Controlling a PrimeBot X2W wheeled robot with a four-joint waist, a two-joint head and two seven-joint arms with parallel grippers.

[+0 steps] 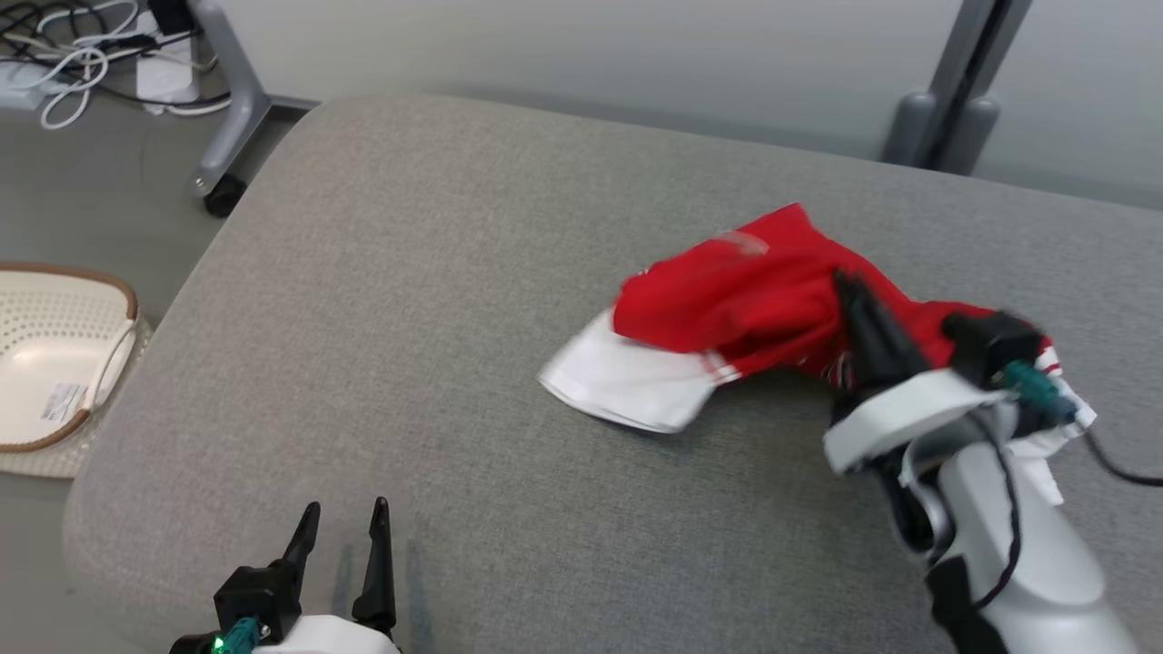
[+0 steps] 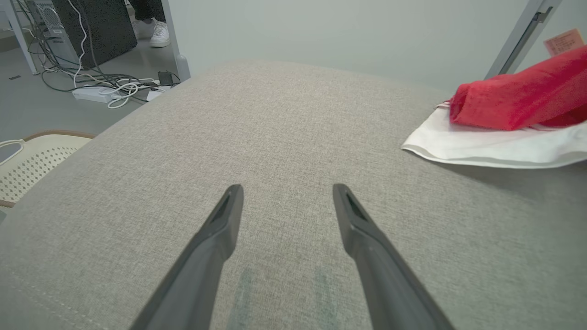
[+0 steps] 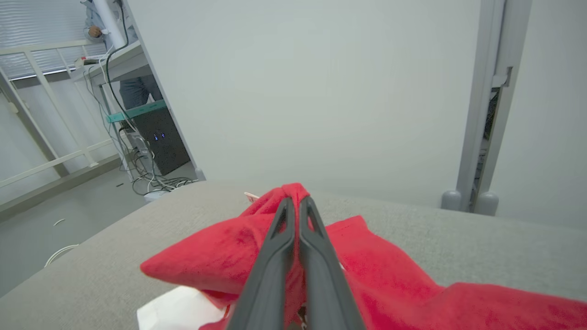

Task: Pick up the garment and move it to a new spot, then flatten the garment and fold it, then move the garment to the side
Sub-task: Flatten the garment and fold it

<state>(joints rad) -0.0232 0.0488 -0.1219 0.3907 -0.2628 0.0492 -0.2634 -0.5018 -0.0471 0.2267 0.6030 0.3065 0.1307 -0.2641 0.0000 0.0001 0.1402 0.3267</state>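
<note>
Perforated white basket (image 1: 54,354): on the floor, off to the left of the left gripper and beyond it. Left gripper (image 1: 345,510): fingers spread wide, nothing between them, tips above the grey cushion (image 1: 409,272). Red-and-white garment (image 1: 718,313): crumpled on the cushion, well to the right of the left gripper and ahead of it, with its white part flat on the fabric and the red bunched above. Right gripper (image 1: 849,286): fingers pinched together on a fold of the red cloth, which peaks at the fingertips.
</note>
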